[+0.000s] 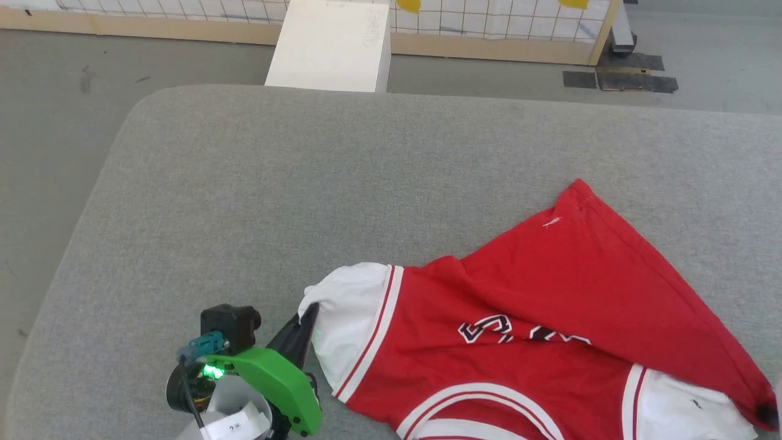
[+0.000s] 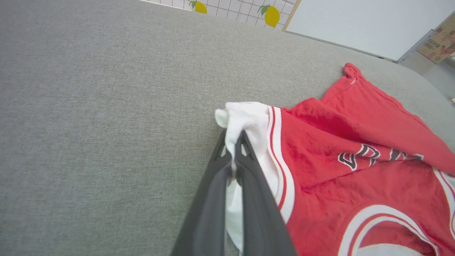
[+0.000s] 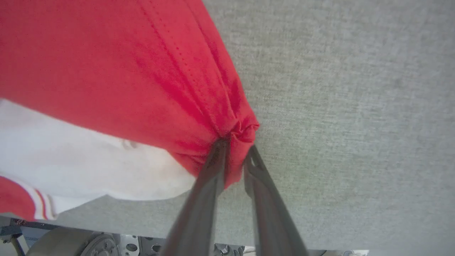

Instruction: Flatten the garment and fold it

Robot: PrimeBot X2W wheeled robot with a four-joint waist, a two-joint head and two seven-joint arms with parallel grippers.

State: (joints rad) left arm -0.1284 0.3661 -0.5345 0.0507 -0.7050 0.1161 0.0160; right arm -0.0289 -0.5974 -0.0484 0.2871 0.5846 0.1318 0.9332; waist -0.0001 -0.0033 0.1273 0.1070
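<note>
- Nearest, at the garment's [image 1: 550, 293] left end: left gripper [image 1: 307, 322], dark fingers [image 2: 209, 199] pressed together on the edge of the white sleeve [image 1: 348, 311]; from the left wrist, white cloth pinched right between the tips.
- At the garment's near right corner: right gripper [image 3: 235, 145], fingers [image 3: 209, 185] a little apart with the bunched red hem corner between them; gripped or only touched, cannot tell.
- Between the two: garment lying crumpled on the grey padded table [image 1: 305, 183], print side up, striped collar trim at the near edge; red body folded down across the black, white-outlined print [image 1: 501, 327], covering part of it; second white sleeve [image 1: 678, 406] just under that fold, beside the right corner.
- Beyond the print: one pointed red corner of the garment reaching toward the far side.
- Farther past the garment: white block [image 1: 333, 46] at the table's far edge; behind it a wooden rail [image 1: 153, 27] and a white tiled wall [image 1: 489, 18].
</note>
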